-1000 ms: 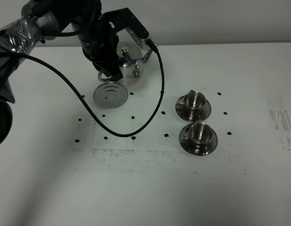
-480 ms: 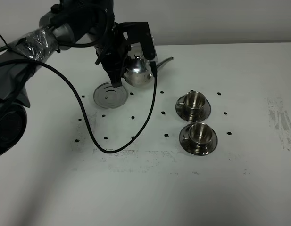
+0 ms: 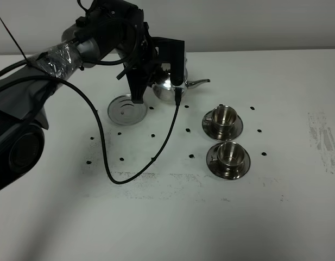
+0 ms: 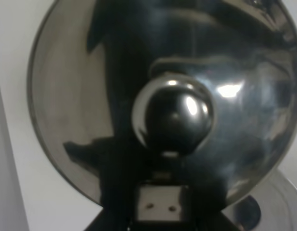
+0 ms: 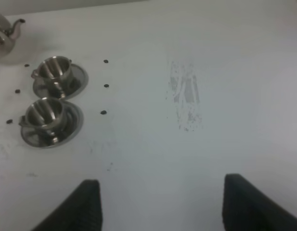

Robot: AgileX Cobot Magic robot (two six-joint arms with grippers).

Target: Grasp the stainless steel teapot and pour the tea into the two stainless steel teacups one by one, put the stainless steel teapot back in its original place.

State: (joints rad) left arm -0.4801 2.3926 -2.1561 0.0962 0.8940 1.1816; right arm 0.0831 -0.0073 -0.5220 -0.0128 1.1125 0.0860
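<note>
Right now the left gripper [image 3: 140, 87] is clamped on the stainless steel teapot [image 3: 168, 89], apparently by its hidden handle, and holds it just right of the ringed steel disc [image 3: 126, 110]. Its spout [image 3: 200, 83] points right, short of the far teacup [image 3: 223, 115]. Carry the pot level until the spout tip sits low over that cup's mouth, then tilt slowly so the thin stream lands inside; repeat at the near teacup [image 3: 229, 154]. The right gripper [image 5: 160, 195] hangs wide open and empty over the bare table [image 5: 196, 144].
</note>
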